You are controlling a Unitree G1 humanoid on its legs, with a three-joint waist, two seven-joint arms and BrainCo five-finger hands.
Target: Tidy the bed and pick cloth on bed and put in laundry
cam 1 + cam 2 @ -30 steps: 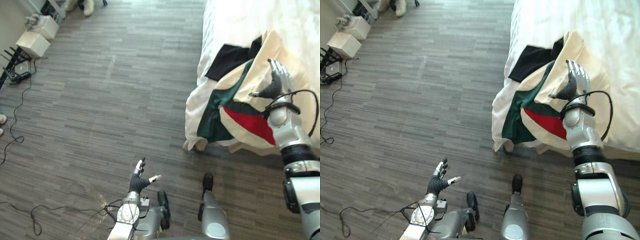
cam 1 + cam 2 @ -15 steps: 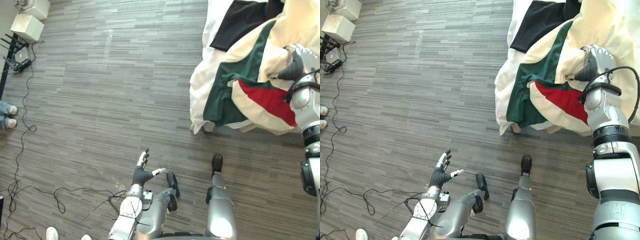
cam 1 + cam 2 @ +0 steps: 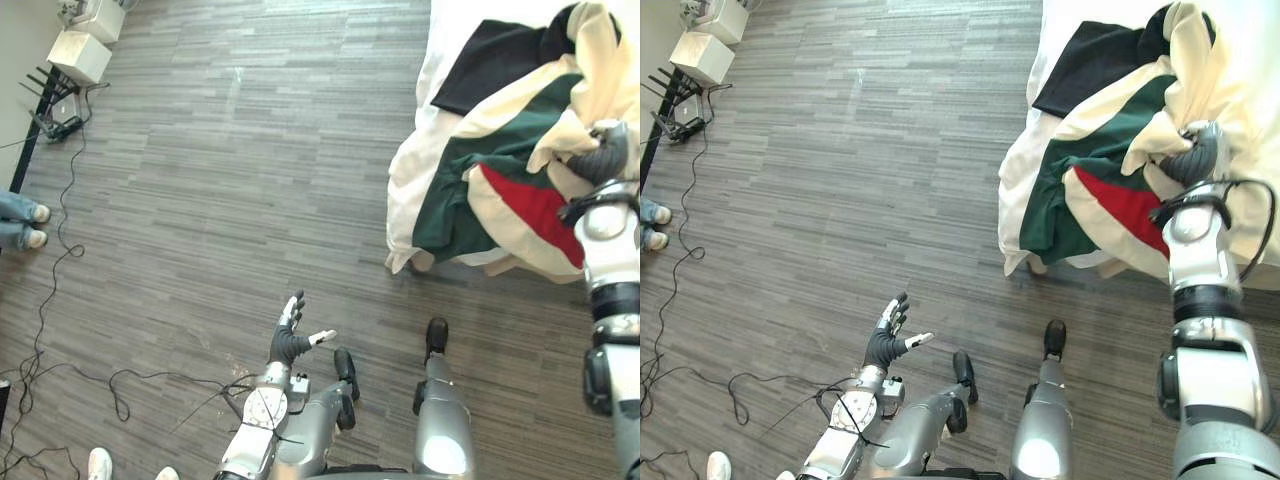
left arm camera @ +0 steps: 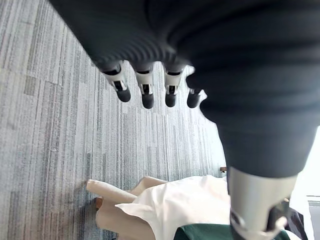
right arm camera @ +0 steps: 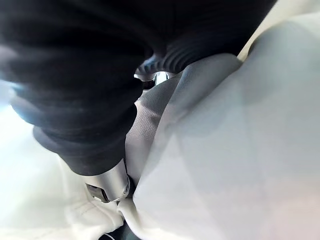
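A cream, green and red cloth hangs over the corner of the white bed, with a black cloth lying beside it. My right hand is sunk into the cream folds at the cloth's upper edge, fingers curled into the fabric, which bunches up around it. In the right wrist view the pale cloth presses against the palm and thumb. My left hand hovers low over the wooden floor, away from the bed, its fingers straight and empty.
White boxes and a black stand sit at the far left wall. Cables trail over the floor on the left. A person's shoes show at the left edge, and another pair at the bottom.
My right hand went from straight fingers over the cloth to curled into it, and the cream fabric has gathered around it. The camera shifted. The left hand stays as it was.
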